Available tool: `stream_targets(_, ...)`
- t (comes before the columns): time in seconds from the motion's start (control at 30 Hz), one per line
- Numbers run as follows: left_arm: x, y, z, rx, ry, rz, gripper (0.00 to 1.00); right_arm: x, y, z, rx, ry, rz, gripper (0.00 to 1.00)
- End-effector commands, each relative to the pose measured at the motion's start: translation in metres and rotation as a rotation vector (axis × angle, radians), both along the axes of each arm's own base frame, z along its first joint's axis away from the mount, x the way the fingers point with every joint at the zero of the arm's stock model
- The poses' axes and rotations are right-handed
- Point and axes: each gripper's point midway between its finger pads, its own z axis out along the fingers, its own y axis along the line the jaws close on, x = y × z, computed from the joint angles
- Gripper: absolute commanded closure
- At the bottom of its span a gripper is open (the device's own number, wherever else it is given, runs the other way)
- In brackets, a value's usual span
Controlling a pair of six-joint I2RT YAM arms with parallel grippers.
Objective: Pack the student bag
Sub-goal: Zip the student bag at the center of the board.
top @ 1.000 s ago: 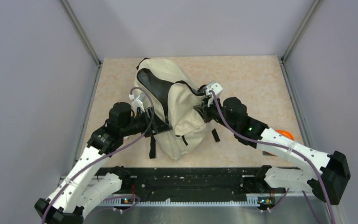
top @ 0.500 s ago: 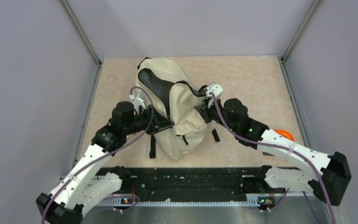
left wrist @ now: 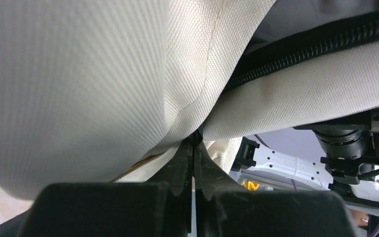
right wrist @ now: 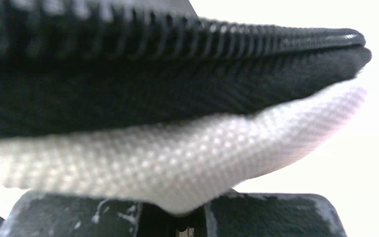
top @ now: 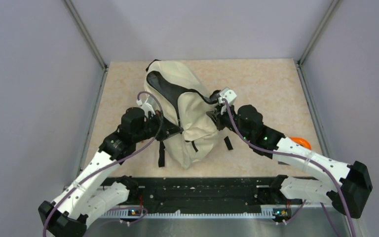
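Note:
The student bag (top: 192,111), cream fabric with black straps and a dark zip opening, lies in the middle of the table. My left gripper (top: 176,131) is at its left side, shut on the pull of the black zipper (left wrist: 316,47). My right gripper (top: 213,116) is at the bag's right side, shut on the cream fabric edge (right wrist: 177,163) under the zipper teeth (right wrist: 177,34). The bag's mouth is held a little open between the two grippers, and its inside is dark.
An orange object (top: 302,142) lies on the table at the right, partly hidden behind my right arm. A black rail (top: 202,190) runs along the near edge. Grey walls close the table in on three sides.
My left arm has moved slightly forward and its gripper has shut on the zipper's pull. The bag's left side has shifted a little. The right gripper has barely moved.

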Motion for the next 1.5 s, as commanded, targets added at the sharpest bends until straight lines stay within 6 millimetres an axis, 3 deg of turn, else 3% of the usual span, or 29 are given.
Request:
stream_targets(0.0,0.014,0.005,0.050,-0.087,-0.169,0.078,1.00,0.002,-0.002,0.008,0.023,-0.050,-0.024,1.00)
stream_targets(0.33,0.008,0.017,0.050,-0.088,-0.235,0.110,0.99,0.001,-0.007,0.006,0.030,-0.042,-0.044,1.00)
stream_targets(0.67,0.005,0.016,0.044,-0.101,-0.233,0.099,0.80,0.000,-0.004,0.003,0.033,-0.027,-0.032,1.00)
stream_targets(0.8,0.005,0.016,0.041,-0.098,-0.224,0.100,0.77,0.000,-0.004,0.003,0.033,-0.026,-0.032,1.00)
stream_targets(1.47,0.000,0.021,0.026,-0.078,-0.182,0.118,0.79,0.001,0.000,0.001,0.027,-0.015,-0.020,1.00)
